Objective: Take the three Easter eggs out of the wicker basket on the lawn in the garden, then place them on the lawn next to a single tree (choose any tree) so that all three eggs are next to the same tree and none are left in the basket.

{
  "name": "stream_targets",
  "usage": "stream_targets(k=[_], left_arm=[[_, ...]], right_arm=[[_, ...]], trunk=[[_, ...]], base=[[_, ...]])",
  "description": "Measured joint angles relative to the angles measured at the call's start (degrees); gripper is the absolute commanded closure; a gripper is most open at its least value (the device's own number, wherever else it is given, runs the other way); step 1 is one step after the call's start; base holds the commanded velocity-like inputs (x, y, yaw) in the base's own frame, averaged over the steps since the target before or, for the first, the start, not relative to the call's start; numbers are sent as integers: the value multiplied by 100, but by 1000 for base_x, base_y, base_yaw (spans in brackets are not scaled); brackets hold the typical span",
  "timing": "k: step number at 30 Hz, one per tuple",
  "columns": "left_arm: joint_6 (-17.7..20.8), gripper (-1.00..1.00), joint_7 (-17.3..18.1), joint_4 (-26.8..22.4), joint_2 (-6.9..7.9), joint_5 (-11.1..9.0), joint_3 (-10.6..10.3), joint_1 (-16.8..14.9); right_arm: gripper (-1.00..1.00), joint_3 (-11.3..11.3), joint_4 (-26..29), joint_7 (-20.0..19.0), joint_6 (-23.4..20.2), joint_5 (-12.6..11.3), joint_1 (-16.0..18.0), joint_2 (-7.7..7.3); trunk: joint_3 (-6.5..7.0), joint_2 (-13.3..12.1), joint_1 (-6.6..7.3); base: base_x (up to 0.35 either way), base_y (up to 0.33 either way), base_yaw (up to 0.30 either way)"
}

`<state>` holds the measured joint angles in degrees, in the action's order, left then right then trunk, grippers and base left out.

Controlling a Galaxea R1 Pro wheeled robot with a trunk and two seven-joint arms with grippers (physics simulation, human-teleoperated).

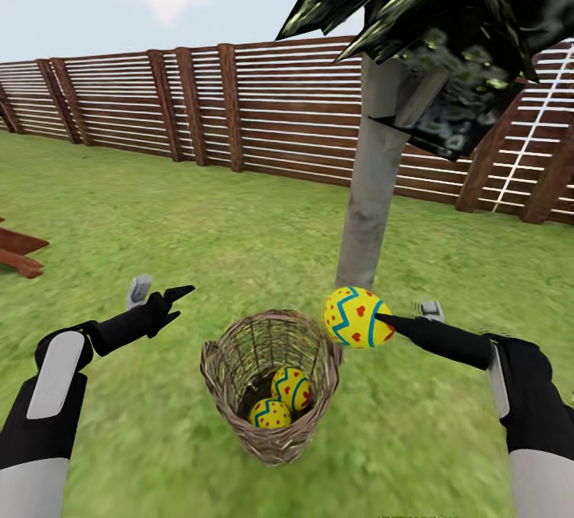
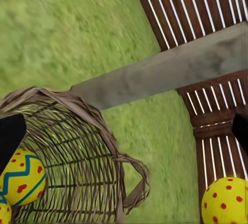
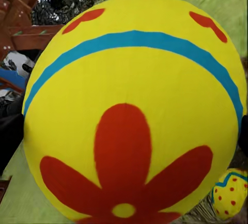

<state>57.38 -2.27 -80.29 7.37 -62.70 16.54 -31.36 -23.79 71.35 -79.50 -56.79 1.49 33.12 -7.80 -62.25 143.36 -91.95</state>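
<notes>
Two yellow flower-painted Easter eggs (image 1: 281, 398) are seen inside the brown woven wicker basket (image 1: 231, 398), a third egg (image 1: 356, 316) is pinched by the right gripper (image 1: 383, 319) near the pale grey tree trunk (image 1: 371, 191), and the left gripper (image 1: 163, 295) is held spread.

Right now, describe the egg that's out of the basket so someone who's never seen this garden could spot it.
Find the pale grey tree trunk by the slatted fence. At its foot on the lawn stands a wicker basket holding two eggs. The one you want is held above the basket's rim in the right gripper.
</notes>
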Motion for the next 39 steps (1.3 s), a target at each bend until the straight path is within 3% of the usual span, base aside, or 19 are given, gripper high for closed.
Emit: stream_targets(k=[6, 8, 13, 16, 18, 21, 23, 25, 29, 31, 32, 34, 39], left_arm=[[0, -100, -3, 0, 10, 5, 0, 1], [4, -100, -2, -5, 24, 1, 2, 1], [9, -100, -1, -9, 36, -16, -8, -3], [7, -100, -3, -9, 41, -167, -10, -1], [8, -100, -3, -9, 44, -203, -12, -4], [9, -100, -3, -10, 39, -213, -16, 1], [11, -100, -2, -10, 38, -253, -17, 1], [11, -100, -3, -10, 41, -427, -21, 2], [17, -100, 4, -28, 41, -632, -48, 3], [10, -100, 5, -33, 40, -728, -200, 1], [9, -100, 5, -39, 40, -752, -239, -1], [7, -100, 5, -38, 39, -775, -277, 0], [4, -100, 5, -36, 35, -782, -288, 4]], right_arm=[[100, -48, -11, 52, 13, 39, -12, 7], [100, -48, -37, 298, 36, 87, -13, 5], [100, -45, -69, 2032, 789, 228, -14, 12], [100, -52, -36, 2284, 868, 241, -14, 3], [100, -50, -58, 2760, 967, 316, -14, 17], [100, 12, -310, 4139, 1762, 429, -20, 58], [100, 289, -737, 5065, 2366, 775, -21, 65], [100, 808, -1098, 5992, 2847, 1071, -20, 128], [100, 1941, -1867, 7527, 3731, 1166, -18, 266], [100, 2506, -2266, 8243, 4111, 1192, -17, 399], [100, 2684, -2347, 8519, 4214, 1196, -17, 429], [100, 2871, -2416, 8861, 4303, 1187, -16, 444], [100, 2921, -2449, 8952, 4337, 1166, -16, 446]], trunk=[[48, 0, 0], [64, 0, 0], [104, 0, 0], [128, 0, 0], [144, 0, 0], [155, 0, 0], [156, -1, 0], [156, 0, 0], [156, -1, -1], [156, 0, 0], [156, 0, 0], [157, 0, 0], [157, 0, 0]], base=[[0, 0, -204], [0, 0, -204], [0, 0, -204], [0, 0, -204], [0, 0, -198], [0, 0, -49], [0, 0, -6], [0, 0, -1], [0, -58, 172], [0, -268, 284], [0, -302, 291], [0, -320, 293], [0, -332, 294]])
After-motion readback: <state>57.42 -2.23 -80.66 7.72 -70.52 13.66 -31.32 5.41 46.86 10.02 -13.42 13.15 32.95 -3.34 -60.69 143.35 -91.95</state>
